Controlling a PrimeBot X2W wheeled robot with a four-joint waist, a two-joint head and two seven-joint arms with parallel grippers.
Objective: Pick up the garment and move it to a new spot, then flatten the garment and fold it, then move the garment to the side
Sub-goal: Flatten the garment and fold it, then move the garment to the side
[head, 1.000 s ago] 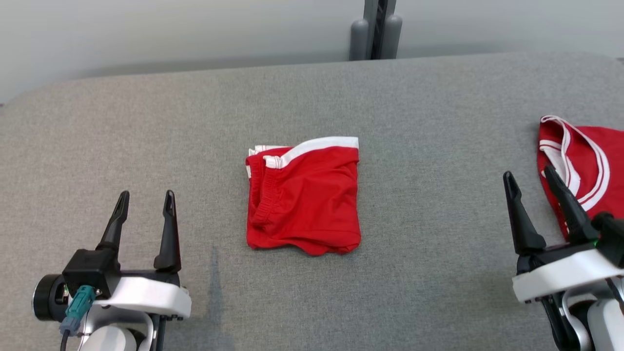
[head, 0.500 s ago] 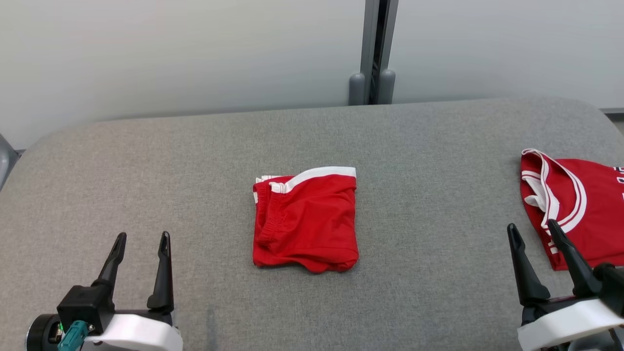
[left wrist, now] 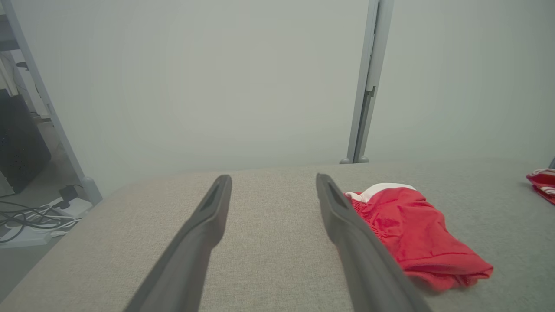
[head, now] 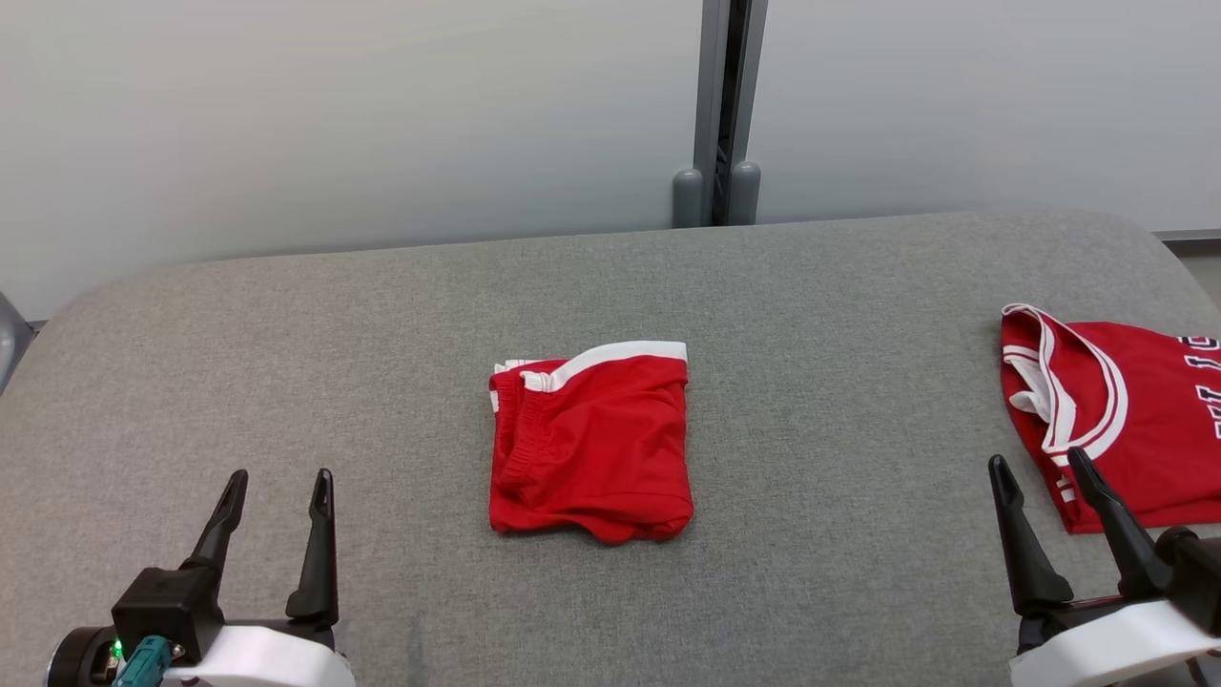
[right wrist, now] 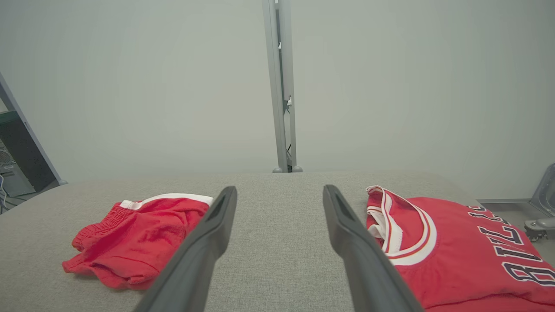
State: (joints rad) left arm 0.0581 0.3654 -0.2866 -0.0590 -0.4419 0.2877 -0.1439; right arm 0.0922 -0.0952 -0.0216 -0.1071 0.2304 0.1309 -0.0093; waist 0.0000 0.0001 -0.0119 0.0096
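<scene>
Both sets of jaws are spread wide with nothing held: the left gripper [head: 281, 474] and right gripper [head: 1037, 456] are parked well above the table [head: 286, 363]. The shorts [head: 591, 444], taken to be the task garment, are seen already folded. They lie ahead of and between the two grippers, well apart from both. Risks: if only the top layer is pinched, the fold would likely be pulled open on the lift. Thin, slippery fabric could also be dragged rather than picked up, and the stack bunched. The jersey [head: 1116, 420] lies just beside the right gripper, on its outer side, so it could be snagged or grabbed by mistake on the reach. Counted: two garments (one pair of shorts, one jersey), two grippers, one table, one post [head: 717, 105] behind it.
</scene>
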